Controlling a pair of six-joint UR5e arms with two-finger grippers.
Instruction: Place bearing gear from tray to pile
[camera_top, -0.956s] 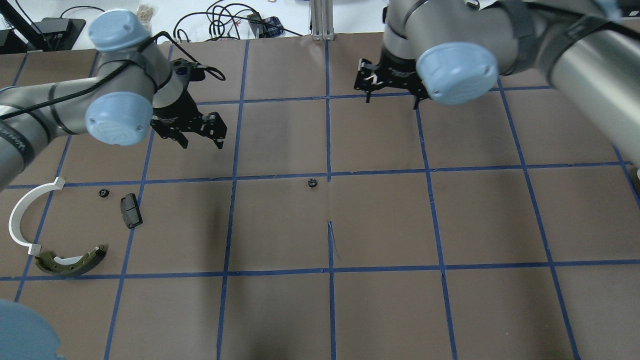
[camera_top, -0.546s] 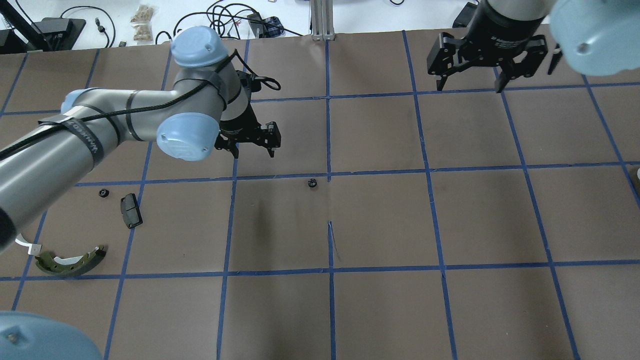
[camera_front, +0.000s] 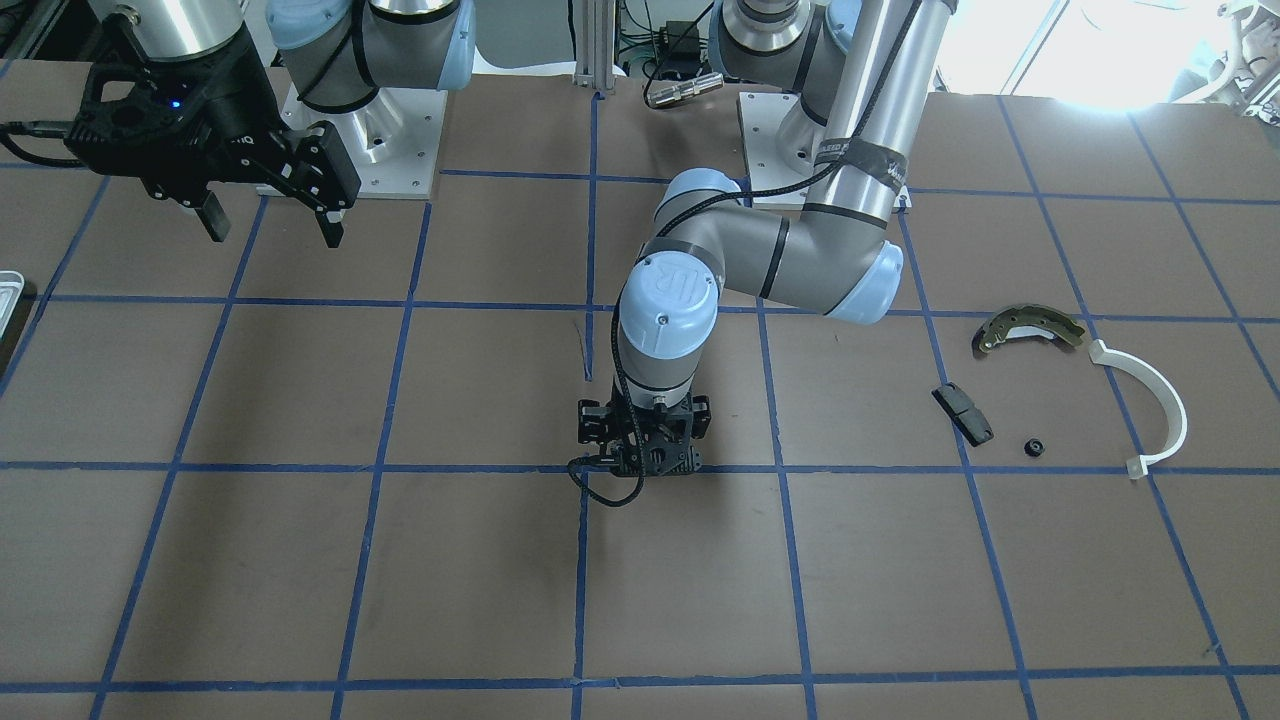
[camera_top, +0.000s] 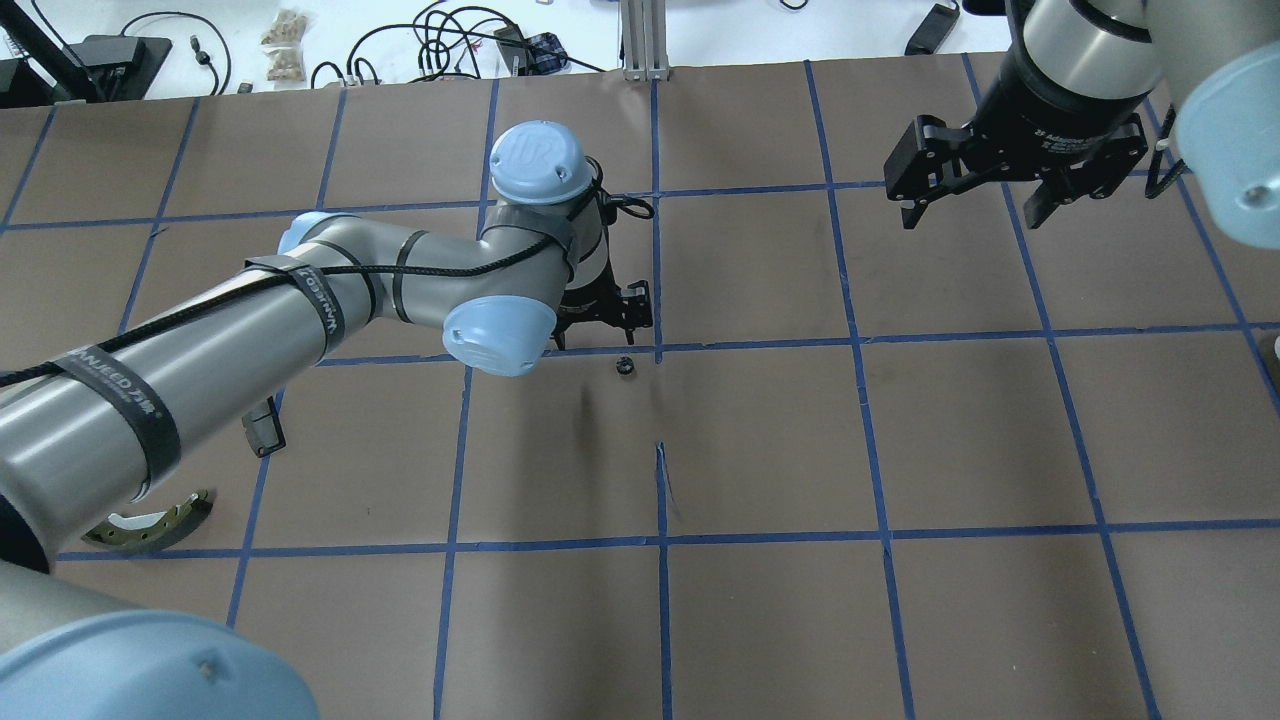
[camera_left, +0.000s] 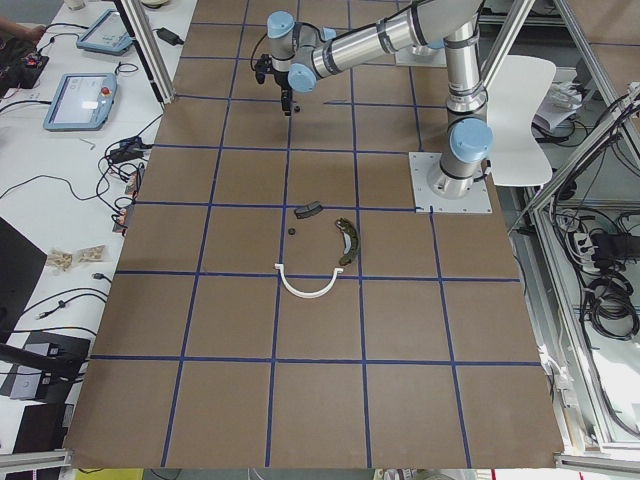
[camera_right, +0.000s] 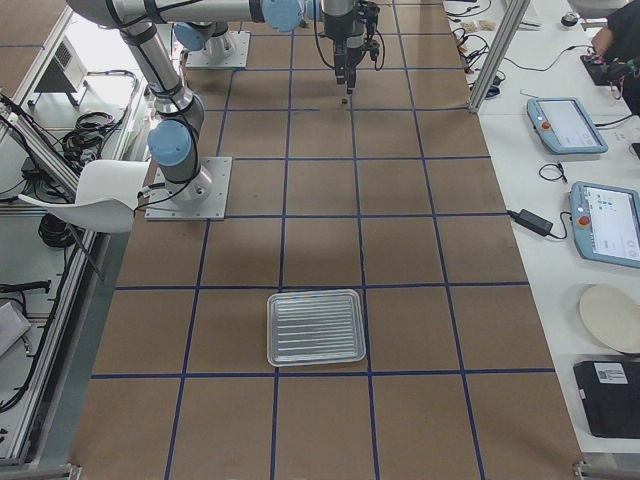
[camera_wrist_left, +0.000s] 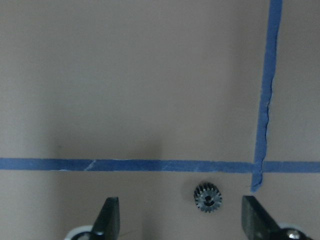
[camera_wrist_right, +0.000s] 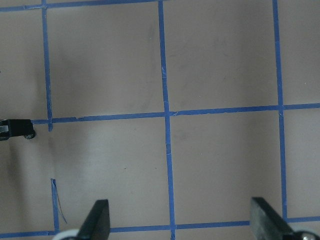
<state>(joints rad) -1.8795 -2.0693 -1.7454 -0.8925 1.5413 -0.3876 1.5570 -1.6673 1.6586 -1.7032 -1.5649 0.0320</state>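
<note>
A small black bearing gear (camera_top: 625, 366) lies on the brown table by a blue tape crossing at the centre. My left gripper (camera_top: 607, 345) is open and low right over it. In the left wrist view the gear (camera_wrist_left: 208, 197) sits between the fingers (camera_wrist_left: 110, 216), nearer the right-hand one, untouched. My right gripper (camera_top: 970, 215) is open and empty, high at the far right. The tray (camera_right: 315, 328) is empty. The pile is a rusty brake shoe (camera_front: 1025, 325), a black pad (camera_front: 963, 414), a white half-ring (camera_front: 1155, 400) and another small gear (camera_front: 1034, 447).
The brown table (camera_top: 900, 450) is marked by blue tape into squares. In the overhead view my left arm (camera_top: 300, 310) covers part of the pile. Cables and small items lie on the white bench (camera_top: 420, 40) beyond the far edge.
My left gripper has swung from the pile's side of the table to the centre and dropped over the gear. My right gripper has moved away toward the far right. The gear has not moved.
</note>
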